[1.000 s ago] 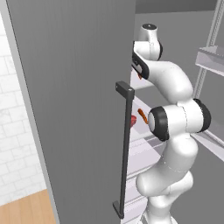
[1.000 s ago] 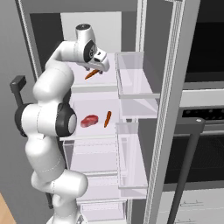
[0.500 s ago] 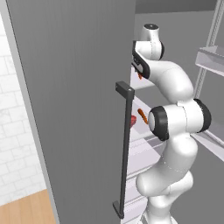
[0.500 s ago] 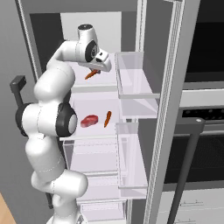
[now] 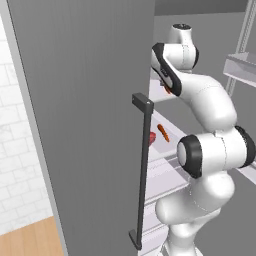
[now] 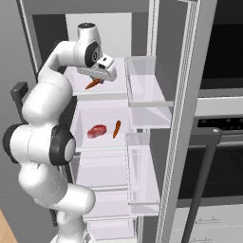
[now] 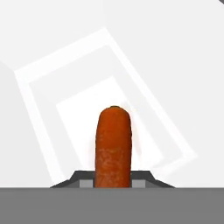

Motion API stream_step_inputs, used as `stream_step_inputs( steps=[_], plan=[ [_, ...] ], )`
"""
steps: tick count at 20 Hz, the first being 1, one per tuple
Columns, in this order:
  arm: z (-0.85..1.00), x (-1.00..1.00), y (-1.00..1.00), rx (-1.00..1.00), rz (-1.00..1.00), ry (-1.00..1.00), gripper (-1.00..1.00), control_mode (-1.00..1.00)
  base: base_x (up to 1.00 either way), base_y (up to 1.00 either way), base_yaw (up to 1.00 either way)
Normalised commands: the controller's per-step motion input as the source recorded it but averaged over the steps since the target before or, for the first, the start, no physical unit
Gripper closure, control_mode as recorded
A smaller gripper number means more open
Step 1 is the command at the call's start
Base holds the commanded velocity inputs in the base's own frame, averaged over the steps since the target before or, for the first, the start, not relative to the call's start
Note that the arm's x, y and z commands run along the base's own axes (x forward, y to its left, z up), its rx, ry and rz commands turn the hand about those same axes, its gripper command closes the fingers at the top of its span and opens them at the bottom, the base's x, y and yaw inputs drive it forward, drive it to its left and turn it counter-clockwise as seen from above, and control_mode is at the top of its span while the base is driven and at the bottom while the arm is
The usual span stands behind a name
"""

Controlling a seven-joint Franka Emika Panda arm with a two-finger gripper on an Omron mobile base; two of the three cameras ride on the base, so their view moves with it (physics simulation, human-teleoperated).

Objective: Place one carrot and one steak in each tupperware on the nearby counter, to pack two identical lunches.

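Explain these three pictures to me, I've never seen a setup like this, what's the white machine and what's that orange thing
The white machine is a robot arm with dark joints, standing on a base that drives, in a computer-drawn kitchen. It is reaching into an open fridge.

Two pictures come from cameras on the base, behind the arm, one to its left and one to its right. The third comes from a camera on the hand, looking along the gripper.

The orange thing is a carrot. In the hand view it rises from between the two finger tips, and the gripper is shut on it, at the upper shelf.

On the shelf below lie a red steak and a second carrot, side by side and apart from each other. The big grey slab in the left view is the fridge door.
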Motion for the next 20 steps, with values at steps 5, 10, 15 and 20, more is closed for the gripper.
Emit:
stream_step_inputs(
  steps=[5,10,15,20],
  plan=[
    [-0.19,-1.0,0.0,0.0,0.04,-0.07,1.0,-1.0,0.0,0.0,0.0],
    [-0.25,-1.0,0.0,-0.01,0.05,-0.03,1.0,-1.0,0.0,0.0,0.0],
    [-0.07,-1.0,0.0,0.0,0.01,-0.08,1.0,-1.0,0.0,0.0,0.0],
    [0.0,-1.0,0.0,0.0,0.0,-0.1,1.0,-1.0,0.0,0.0,0.0]
  ],
)
